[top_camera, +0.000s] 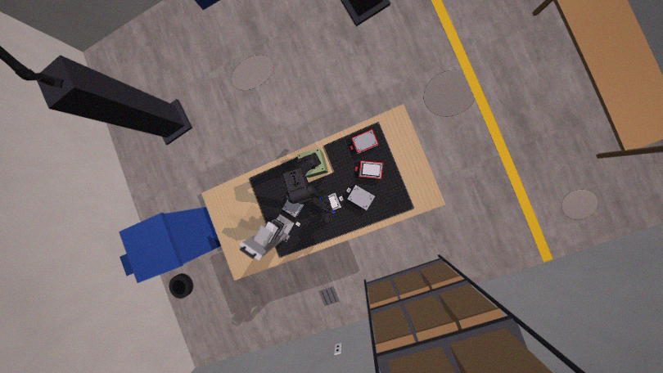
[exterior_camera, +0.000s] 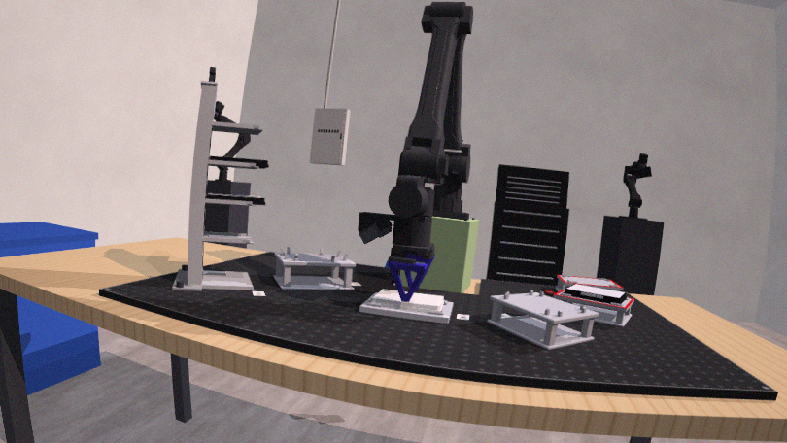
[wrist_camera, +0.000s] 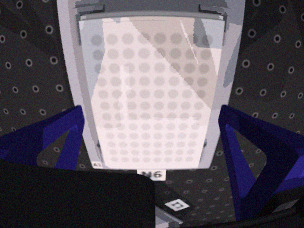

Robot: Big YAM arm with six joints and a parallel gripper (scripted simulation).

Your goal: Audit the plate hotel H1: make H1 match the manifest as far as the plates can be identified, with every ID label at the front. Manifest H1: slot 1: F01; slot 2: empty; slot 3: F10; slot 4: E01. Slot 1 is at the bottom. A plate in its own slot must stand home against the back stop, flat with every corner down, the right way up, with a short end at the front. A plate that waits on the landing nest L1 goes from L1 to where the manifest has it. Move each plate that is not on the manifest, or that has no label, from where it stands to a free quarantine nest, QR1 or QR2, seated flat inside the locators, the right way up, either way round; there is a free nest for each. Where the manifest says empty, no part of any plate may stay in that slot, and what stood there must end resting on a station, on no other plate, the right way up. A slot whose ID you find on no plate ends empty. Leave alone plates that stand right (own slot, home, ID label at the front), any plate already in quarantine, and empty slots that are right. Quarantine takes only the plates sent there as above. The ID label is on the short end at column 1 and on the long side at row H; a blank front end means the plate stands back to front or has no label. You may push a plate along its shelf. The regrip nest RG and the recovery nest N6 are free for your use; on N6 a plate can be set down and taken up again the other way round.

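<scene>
Item: your end effector [exterior_camera: 407,286], fingers fully spread and holding nothing, straddles the white plate [wrist_camera: 150,89] lying flat on its nest [exterior_camera: 440,316] directly below, apparently ready for pickup.

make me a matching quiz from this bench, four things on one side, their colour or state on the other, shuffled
Things:
1. gripper
2. plate hotel
3. white plate
4. arm pedestal

Descriptions:
A. green block
B. lying flat on a low nest on the black mat
C. open, blue fingers spread on either side of the plate
D. tall grey post with stacked shelves

Pairs: 1-C, 2-D, 3-B, 4-A
</scene>
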